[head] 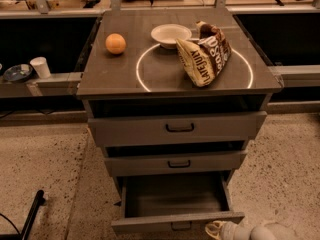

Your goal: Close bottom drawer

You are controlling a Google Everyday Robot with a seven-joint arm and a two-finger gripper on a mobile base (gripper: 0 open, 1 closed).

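Hand (217,229) sits low at the bottom right edge of frame, mostly cut off. Can't tell how wide it's set, and nothing visibly held. Bottom drawer (165,222) is pulled well out at bottom centre, its front panel just left of the hand and roughly level with it. Front's long axis runs left-right; closing travel is straight back, up the frame, into the desk (165,69). My read: push should land on the flat grey front near the small black loop handle (181,226). Plain matte grey box, rigid. Middle drawer (150,165) and top drawer (135,130) sit further back. Round orange (115,43), white bowl (171,35) and crumpled chip bag (202,54) are on top.
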